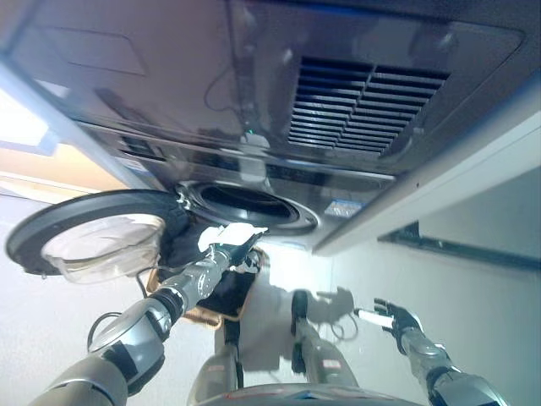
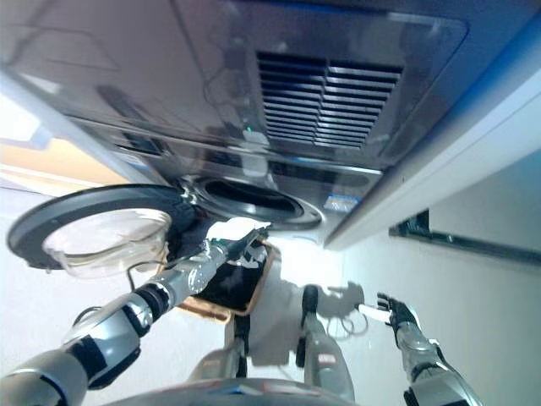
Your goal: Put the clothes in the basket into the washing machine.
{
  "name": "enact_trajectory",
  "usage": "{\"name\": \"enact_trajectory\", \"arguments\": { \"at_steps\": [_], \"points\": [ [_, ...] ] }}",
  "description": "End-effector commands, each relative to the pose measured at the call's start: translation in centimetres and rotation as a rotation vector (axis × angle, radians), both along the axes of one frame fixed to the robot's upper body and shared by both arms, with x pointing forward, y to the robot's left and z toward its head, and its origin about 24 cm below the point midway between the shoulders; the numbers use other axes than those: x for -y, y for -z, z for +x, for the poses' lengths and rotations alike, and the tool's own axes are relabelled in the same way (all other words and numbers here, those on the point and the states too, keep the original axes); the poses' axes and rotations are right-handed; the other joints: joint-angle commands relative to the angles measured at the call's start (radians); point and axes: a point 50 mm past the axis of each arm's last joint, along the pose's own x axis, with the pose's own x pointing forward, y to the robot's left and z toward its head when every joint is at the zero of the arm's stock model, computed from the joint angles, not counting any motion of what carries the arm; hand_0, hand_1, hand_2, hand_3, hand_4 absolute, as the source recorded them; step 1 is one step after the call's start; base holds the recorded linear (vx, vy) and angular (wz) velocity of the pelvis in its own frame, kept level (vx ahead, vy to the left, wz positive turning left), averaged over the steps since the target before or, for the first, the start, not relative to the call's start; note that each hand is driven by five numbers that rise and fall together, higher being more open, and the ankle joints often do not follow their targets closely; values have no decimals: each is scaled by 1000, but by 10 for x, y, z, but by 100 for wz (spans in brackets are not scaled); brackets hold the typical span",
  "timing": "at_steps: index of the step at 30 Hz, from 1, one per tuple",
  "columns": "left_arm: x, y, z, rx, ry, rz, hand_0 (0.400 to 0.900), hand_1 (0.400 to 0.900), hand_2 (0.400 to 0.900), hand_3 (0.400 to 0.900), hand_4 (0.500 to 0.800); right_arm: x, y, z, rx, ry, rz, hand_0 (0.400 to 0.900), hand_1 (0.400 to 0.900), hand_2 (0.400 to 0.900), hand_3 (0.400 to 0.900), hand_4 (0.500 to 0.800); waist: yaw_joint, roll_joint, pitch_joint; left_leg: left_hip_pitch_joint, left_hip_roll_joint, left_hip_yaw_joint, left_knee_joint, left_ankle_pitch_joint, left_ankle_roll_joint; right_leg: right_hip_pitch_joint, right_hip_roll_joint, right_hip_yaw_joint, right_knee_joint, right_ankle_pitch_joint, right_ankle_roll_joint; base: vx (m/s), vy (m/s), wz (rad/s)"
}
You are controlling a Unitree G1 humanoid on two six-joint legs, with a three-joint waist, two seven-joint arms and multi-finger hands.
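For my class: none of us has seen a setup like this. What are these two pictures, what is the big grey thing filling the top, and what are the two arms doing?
Both pictures come from one stereo camera on a humanoid robot's head, its two eyes a little apart, so they show the same scene. The robot is bent forward, so the view looks steeply down over a grey washing machine; the slatted vent is on its front. Below that is the round drum opening, with the round glass door swung open to the robot's left.

On the floor in front stands a basket with dark clothes inside. The left hand reaches over it towards the opening, with a white cloth at its fingers; how firmly it grips I cannot tell. The right hand hangs free to the right, fingers spread, holding nothing.
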Motion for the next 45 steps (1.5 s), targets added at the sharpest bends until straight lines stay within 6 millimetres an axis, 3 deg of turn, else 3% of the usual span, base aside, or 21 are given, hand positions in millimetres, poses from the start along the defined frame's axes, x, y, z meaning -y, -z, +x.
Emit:
{"name": "enact_trajectory", "arguments": {
  "at_steps": [1,4,7,9,20,28,35,43,45],
  "points": [
    [-19,-1,4,69,55,166,900,900,900,900,800,27,-6,-11,17,196,-80,900,900,900,900,800,15,-6,106,-149,-47,-3,55,35,51,-39,7,7,156,-62,59,-135,35,9],
    [-22,-20,22,78,62,196,900,900,900,900,800,46,-8,-29,-20,272,-96,900,900,900,900,800,0,6,99,-257,-54,0,121,21,51,-132,-5,8,202,-71,56,-57,20,5],
    [-30,-28,29,95,76,236,900,900,900,900,800,62,-9,-55,-51,359,-99,900,900,900,900,800,-10,10,84,-308,-55,4,144,11,52,-183,-8,16,217,-71,56,5,24,-6],
    [-36,-33,34,122,65,273,900,900,900,900,800,69,-11,-61,-49,411,-105,900,900,900,900,800,-15,12,83,-344,-53,8,161,-2,51,-221,-9,20,226,-74,58,-17,20,-11],
    [-36,-78,70,260,25,336,900,900,900,900,800,72,-20,-41,10,424,-101,900,900,900,900,800,-53,15,82,-480,-50,24,206,-25,54,-356,-2,33,230,-60,61,-7,18,-8],
    [-36,-110,90,373,-18,341,900,900,900,900,800,78,-21,-49,24,460,-95,900,900,900,900,800,-79,10,92,-552,-44,31,233,-37,54,-432,3,37,238,-53,61,5,-6,-6],
    [-38,-136,102,464,-12,399,900,900,900,900,800,77,-23,-40,56,455,-86,900,900,900,900,800,-98,8,104,-627,-39,40,271,-55,55,-509,2,44,258,-49,63,6,0,-4],
    [-62,-174,113,632,-118,466,900,900,900,900,800,63,-27,-10,132,413,-71,900,900,900,900,800,-116,-2,102,-748,-29,48,347,-83,62,-618,-5,47,297,-45,66,0,10,-3],
    [-70,-191,117,706,-168,455,900,900,900,900,800,55,-26,-3,152,396,-56,900,900,900,900,800,-125,-12,99,-772,-26,49,356,-87,66,-644,-5,49,300,-40,70,2,21,-8]
  ]
}}
